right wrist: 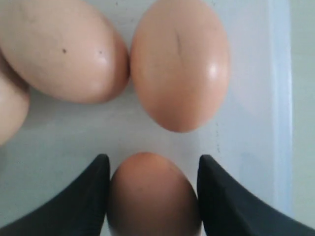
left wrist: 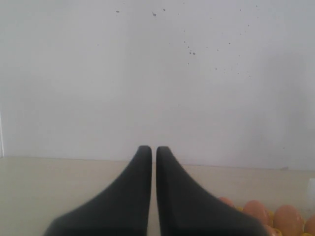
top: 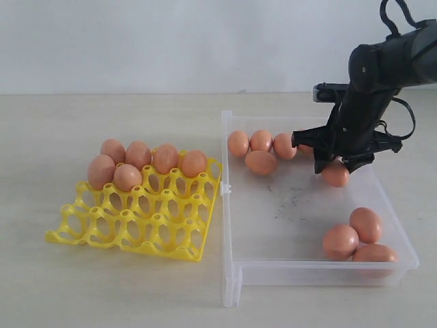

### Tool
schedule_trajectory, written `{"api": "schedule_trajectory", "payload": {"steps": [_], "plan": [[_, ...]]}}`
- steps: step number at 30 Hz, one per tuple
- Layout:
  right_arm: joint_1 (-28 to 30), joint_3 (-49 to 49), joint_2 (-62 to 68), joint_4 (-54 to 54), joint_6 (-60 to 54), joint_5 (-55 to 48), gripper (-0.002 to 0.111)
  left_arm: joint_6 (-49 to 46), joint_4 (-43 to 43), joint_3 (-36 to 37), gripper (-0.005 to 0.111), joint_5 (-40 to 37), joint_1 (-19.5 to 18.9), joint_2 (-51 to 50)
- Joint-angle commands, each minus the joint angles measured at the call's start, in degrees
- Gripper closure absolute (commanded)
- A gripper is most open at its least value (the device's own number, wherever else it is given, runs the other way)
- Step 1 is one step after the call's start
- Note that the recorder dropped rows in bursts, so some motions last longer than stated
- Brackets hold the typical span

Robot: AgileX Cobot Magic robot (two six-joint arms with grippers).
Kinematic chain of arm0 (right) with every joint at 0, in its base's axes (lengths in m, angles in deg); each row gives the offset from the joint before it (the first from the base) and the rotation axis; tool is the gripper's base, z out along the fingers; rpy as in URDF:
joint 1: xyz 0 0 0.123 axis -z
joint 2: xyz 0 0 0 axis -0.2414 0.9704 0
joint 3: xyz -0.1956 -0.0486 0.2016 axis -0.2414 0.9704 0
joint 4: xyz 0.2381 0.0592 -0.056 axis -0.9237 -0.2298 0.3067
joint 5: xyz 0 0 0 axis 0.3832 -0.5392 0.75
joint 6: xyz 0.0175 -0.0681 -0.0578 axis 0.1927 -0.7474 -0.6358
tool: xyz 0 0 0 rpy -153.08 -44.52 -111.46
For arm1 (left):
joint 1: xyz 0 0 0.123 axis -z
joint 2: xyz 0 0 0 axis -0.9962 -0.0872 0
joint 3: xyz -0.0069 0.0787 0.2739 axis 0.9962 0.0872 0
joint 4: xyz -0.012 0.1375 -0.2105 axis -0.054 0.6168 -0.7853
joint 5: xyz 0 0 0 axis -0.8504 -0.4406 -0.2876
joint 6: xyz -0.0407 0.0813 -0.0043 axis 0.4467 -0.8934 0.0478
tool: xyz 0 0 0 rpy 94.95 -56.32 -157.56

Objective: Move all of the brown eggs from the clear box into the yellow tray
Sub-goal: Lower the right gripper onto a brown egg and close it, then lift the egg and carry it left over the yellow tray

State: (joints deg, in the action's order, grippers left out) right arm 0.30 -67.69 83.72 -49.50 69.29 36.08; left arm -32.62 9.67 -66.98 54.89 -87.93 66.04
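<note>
Eggs (top: 340, 240), three brown ones, huddle in the near right corner of the clear box (top: 287, 272). Left of it on the tabletop (top: 102, 294), the yellow tray (top: 123, 236) carries six in its far cups. Farther in, the right pincer (top: 335, 166) grasps one egg (top: 336, 176) on the box floor; five lie beyond. The left pincer (left wrist: 153, 162) is clenched, empty.

The black right arm (top: 382, 61) comes in from the upper right of the exterior view and bends at the wrist, so the black right hand (top: 336, 166) points steeply down. Its two fingers (right wrist: 83, 196) stand apart and press against either side of a smooth orange-brown egg (right wrist: 153, 196). The black left hand (left wrist: 153, 147) has its tapered fingers drawn together, only a thin slit between them, and is held roughly level.
</note>
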Motion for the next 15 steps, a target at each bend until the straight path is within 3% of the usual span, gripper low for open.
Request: {"api": "schedule_trajectory", "payload": {"steps": [1, 4, 8, 11, 12, 13, 14, 15], "plan": [[0.59, 0.09, -0.31, 1.21, -7.39, -2.5, 0.108, -0.2, -0.27, -0.15, 0.103, 0.32, 0.22, 0.07], [0.48, 0.96, -0.31, -0.72, -10.06, 2.38, 0.108, -0.2, -0.27, -0.15, 0.103, 0.32, 0.22, 0.07], [-0.79, 7.96, -0.95, -3.48, -11.42, 21.76, 0.108, -0.2, -0.27, -0.15, 0.103, 0.32, 0.22, 0.07], [-2.54, 17.01, -2.4, -3.48, -11.56, 43.76, 0.108, -0.2, -0.27, -0.15, 0.103, 0.32, 0.22, 0.07], [-3.99, 24.17, -3.62, -3.48, -11.56, 61.25, 0.108, -0.2, -0.27, -0.15, 0.103, 0.32, 0.22, 0.07], [-4.49, 26.81, -4.07, -3.48, -11.56, 67.96, 0.108, -0.2, -0.27, -0.15, 0.103, 0.32, 0.22, 0.07], [-5.5, 32.68, -4.71, -3.27, -11.06, 83.92, 0.108, -0.2, -0.27, -0.15, 0.103, 0.32, 0.22, 0.07], [-5.76, 35.13, -4.69, -2.49, -10.26, 90.89, 0.108, -0.2, -0.27, -0.15, 0.103, 0.32, 0.22, 0.07]]}}
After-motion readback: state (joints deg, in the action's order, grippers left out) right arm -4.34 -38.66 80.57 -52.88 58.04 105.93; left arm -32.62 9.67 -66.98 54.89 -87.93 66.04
